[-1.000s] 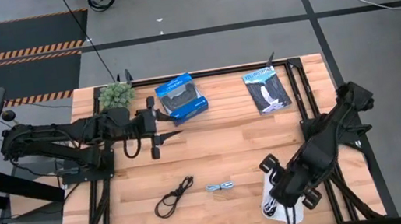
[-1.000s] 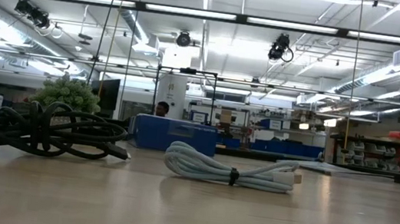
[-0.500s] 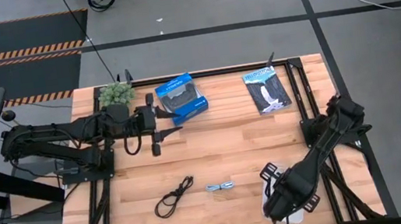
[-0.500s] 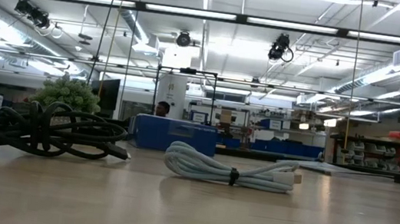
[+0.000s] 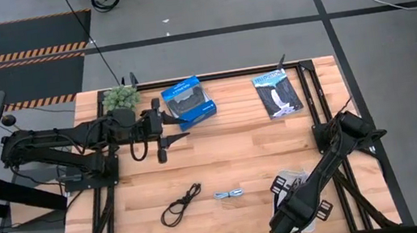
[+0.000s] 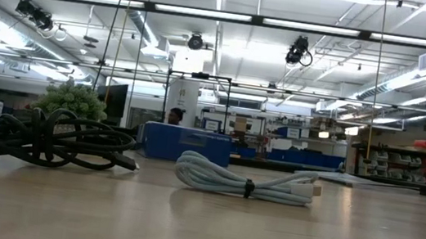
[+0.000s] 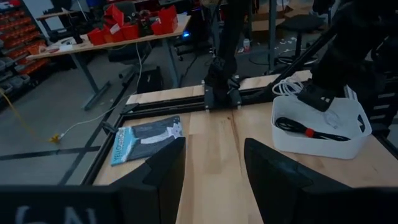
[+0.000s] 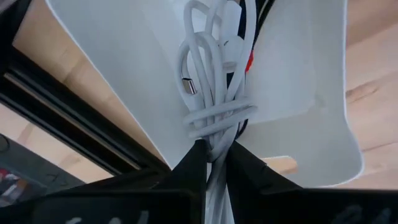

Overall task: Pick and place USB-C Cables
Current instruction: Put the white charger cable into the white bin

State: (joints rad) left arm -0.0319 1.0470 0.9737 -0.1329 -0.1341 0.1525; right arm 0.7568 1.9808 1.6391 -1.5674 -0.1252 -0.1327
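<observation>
- On the wooden bench (image 5: 230,150), a white bin (image 8: 124,81) is seen at the near right corner.
- The white cable (image 8: 211,106) is held clamped in the right gripper (image 8: 214,163) jaws, hanging lengthwise over the bin.
- The black-and-red cable (image 7: 298,129) is already binned.
- The left gripper (image 7: 214,168) is parked far off, jaws apart.

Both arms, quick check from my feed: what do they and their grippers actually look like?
Both are dark, near-black jointed arms with black cables looped along the links. The left gripper has two slim, pointed dark fingers; from its wrist they show as broad matte black blocks. The right gripper has matching black wedge-shaped fingers. White markings visible on both grippers.
</observation>
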